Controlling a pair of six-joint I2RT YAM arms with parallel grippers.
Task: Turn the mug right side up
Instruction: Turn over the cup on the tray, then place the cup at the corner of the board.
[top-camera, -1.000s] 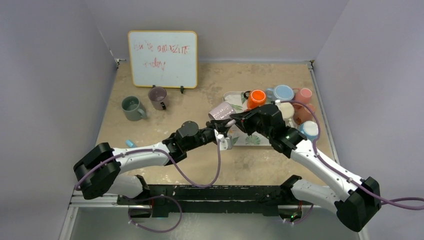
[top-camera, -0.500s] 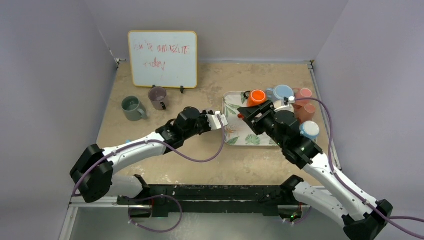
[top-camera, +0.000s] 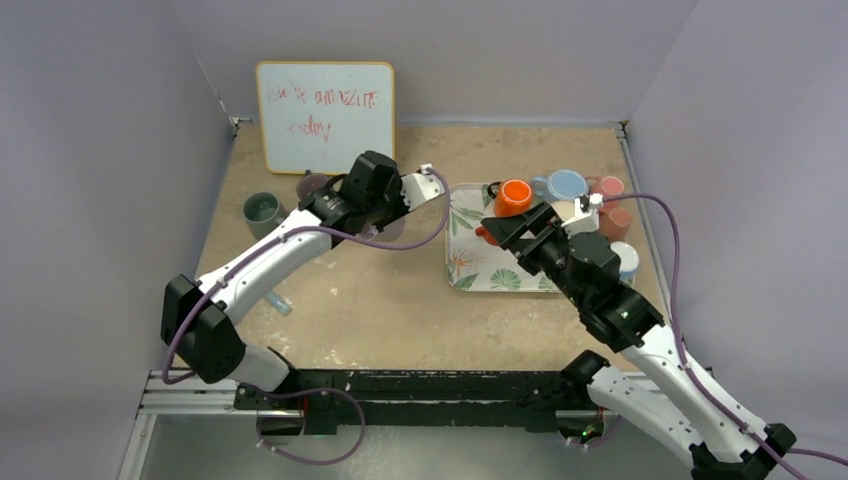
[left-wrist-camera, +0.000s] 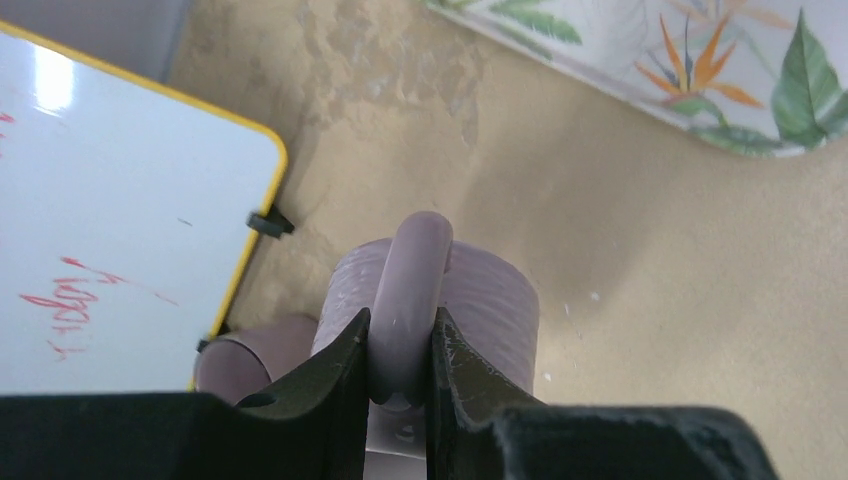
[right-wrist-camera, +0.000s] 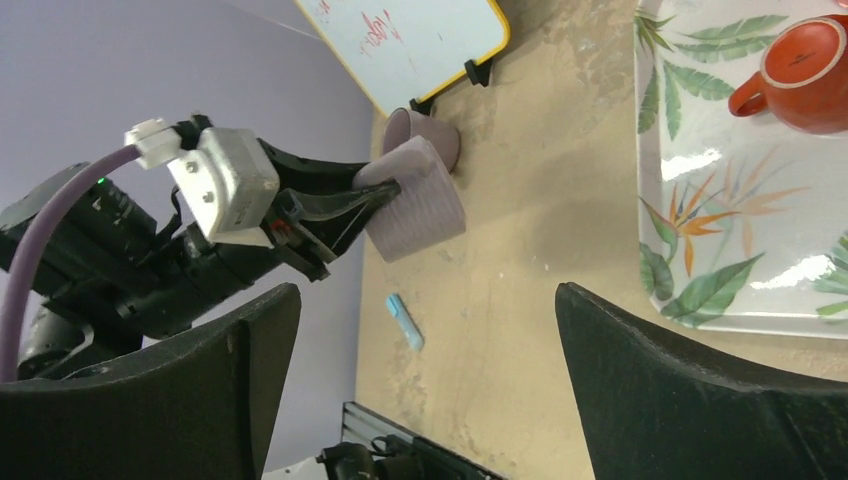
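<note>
Lilac ribbed mug (left-wrist-camera: 485, 300) hung tilted under the left gripper (left-wrist-camera: 400, 325), handle (left-wrist-camera: 412, 265) pinched tight; the right gripper (right-wrist-camera: 425, 295) stood wide and empty, well apart.

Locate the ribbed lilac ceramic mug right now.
In the right wrist view, the ribbed lilac mug hangs by its handle in the left gripper, left of the floral tray, beside the darker purple mug by the whiteboard.
</note>
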